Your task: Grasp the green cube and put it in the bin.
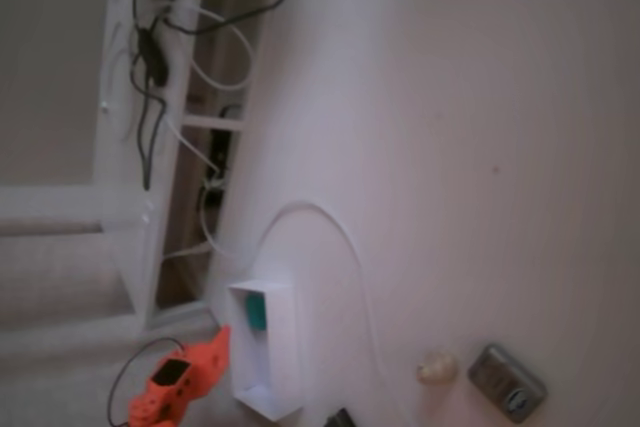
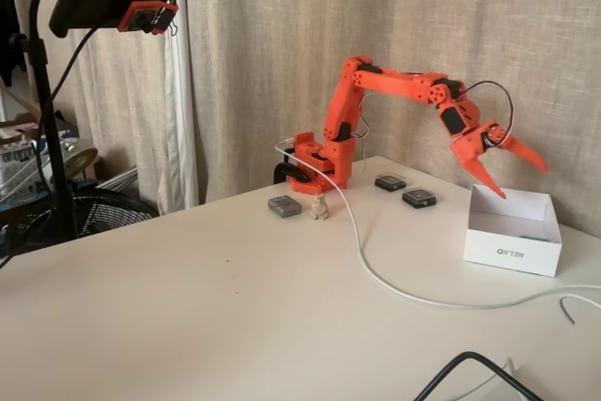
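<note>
The small teal-green cube (image 1: 257, 311) lies inside the long white box (image 1: 285, 347), and the orange claw (image 2: 512, 174) hangs spread wide above it, so the arm should just pull away.

White table (image 2: 188, 316): bin (image 2: 512, 241), white cable (image 2: 394, 288), grey oval device (image 2: 285, 206), cream lump (image 2: 320, 208), two dark pads (image 2: 405, 191), arm base (image 2: 319, 161)

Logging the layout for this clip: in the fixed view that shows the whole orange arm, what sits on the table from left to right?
Grey oval device → cream lumpy object → arm base → two dark flat devices → open gripper hanging over the bin.
</note>
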